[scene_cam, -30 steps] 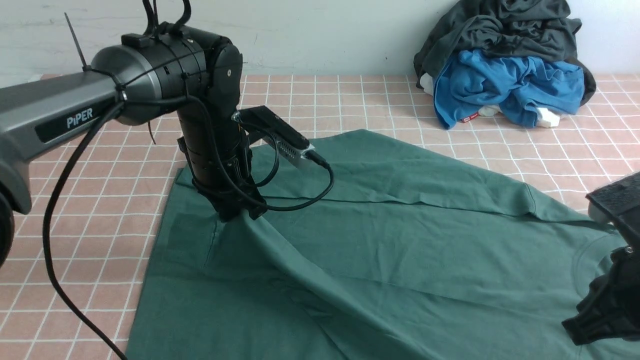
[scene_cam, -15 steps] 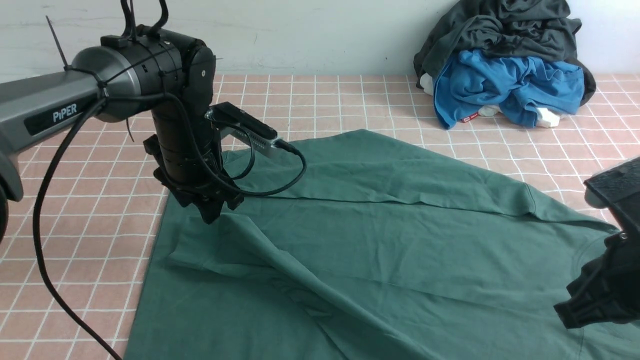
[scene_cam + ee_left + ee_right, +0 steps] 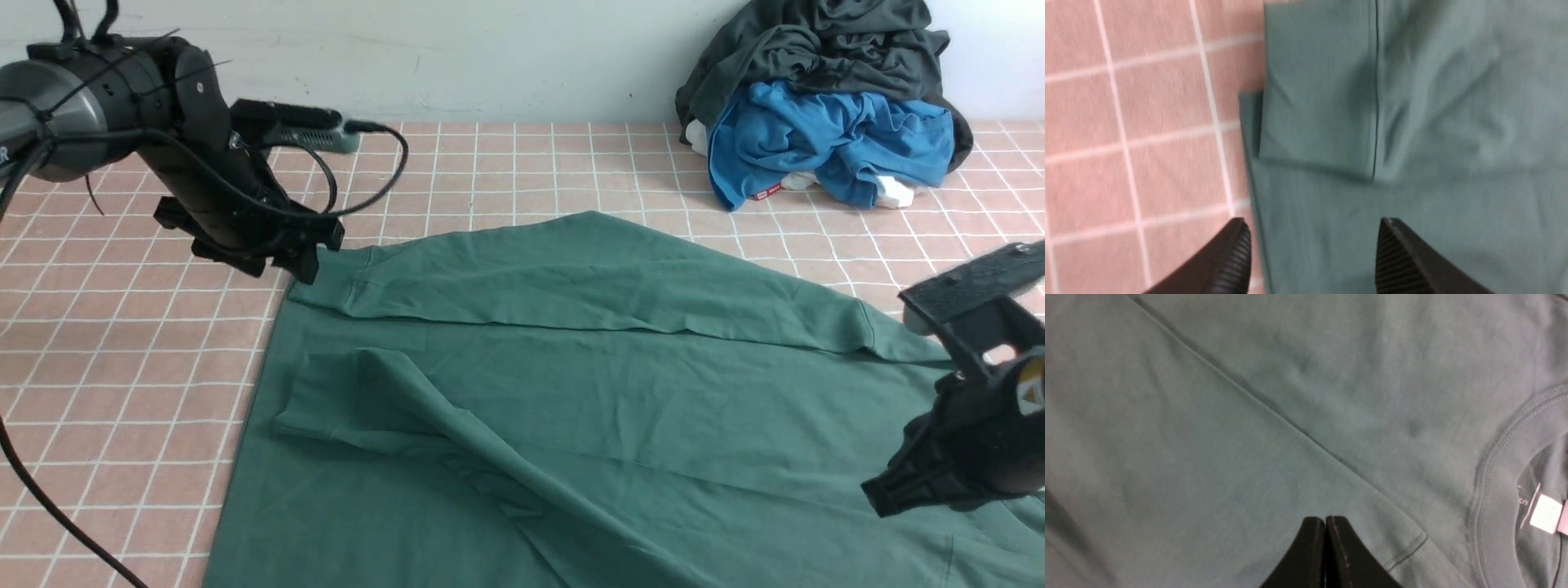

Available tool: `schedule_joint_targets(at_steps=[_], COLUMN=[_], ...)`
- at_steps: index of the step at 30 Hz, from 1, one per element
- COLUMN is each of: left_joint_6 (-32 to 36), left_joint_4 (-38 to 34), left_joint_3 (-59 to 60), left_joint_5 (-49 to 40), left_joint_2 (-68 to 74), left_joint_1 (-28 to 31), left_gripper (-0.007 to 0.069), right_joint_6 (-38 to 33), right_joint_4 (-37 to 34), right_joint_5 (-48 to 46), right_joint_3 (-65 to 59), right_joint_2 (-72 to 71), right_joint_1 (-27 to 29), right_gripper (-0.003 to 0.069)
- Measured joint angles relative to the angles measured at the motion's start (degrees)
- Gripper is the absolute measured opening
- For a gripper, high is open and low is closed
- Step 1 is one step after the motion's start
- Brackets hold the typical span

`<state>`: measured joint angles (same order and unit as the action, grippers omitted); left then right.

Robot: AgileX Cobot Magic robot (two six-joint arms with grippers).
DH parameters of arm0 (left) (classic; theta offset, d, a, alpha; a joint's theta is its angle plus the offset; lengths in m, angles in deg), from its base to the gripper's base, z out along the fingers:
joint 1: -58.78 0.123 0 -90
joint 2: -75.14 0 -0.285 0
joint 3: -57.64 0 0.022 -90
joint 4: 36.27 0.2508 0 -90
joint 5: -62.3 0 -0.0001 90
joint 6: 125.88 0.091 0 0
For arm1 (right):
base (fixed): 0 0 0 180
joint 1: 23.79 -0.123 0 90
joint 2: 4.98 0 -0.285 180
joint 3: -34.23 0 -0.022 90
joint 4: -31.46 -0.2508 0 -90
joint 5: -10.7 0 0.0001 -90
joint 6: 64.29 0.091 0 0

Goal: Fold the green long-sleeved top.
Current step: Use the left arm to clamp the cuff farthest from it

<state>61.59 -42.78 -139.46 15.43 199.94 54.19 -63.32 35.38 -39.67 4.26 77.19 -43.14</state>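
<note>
Moved back since a second ago, the left gripper [image 3: 1312, 232] hangs wide-jawed and empty over the far-left corner of the green long-sleeved top [image 3: 571, 384]. That top lies spread on the pink checked table [image 3: 122, 343]. Beside its neckline, the right gripper [image 3: 1325, 522] hovers with fingers pressed together, gripping nothing.

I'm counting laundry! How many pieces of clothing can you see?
3: the green long-sleeved top spread out in front, and a blue garment under a dark grey garment, piled by the wall. More may hide underneath.
</note>
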Motion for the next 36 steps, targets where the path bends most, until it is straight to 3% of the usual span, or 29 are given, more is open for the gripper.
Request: schedule_joint_targets(at_steps=[6,11,19,24,30,36], left_joint_6=[1.0,6.9,10.3,10.7,11.9,12.0], left_joint_4=[-3.6,-4.5,-4.4,-2.6,-2.0,-2.0], left_joint_3=[0.0,0.0,0.0,0.0,0.0,0.0], left_joint_5=[1.7,-2.1,-11.2,-15.7,-17.3,-17.4], left_joint_2=[3.1,4.0,3.5,3.5,3.5,3.4], left_joint_1=[-0.1,-1.3,-3.3,-3.3,-3.3,-3.3], left_gripper=[0.0389,0.0389,0.0389,0.0389,0.0389,0.0389], right_joint_6=[-1.0,-2.0,-2.9,-0.4,6.0,7.2], right_joint_4=[-1.0,-0.8,0.2,3.8,9.6,9.4], right_joint_5=[-0.4,-0.4,-0.1,1.2,0.0,-1.6], right_joint_3=[4.2,6.2,6.4,6.7,7.3,7.4], right_joint_2=[3.5,6.8,18.1,24.2,26.7,26.8], right_joint_1=[0.0,0.0,0.0,0.0,-0.2,0.5], right_gripper=[0.0003,0.0043,0.0292,0.0393,0.0409,0.0409])
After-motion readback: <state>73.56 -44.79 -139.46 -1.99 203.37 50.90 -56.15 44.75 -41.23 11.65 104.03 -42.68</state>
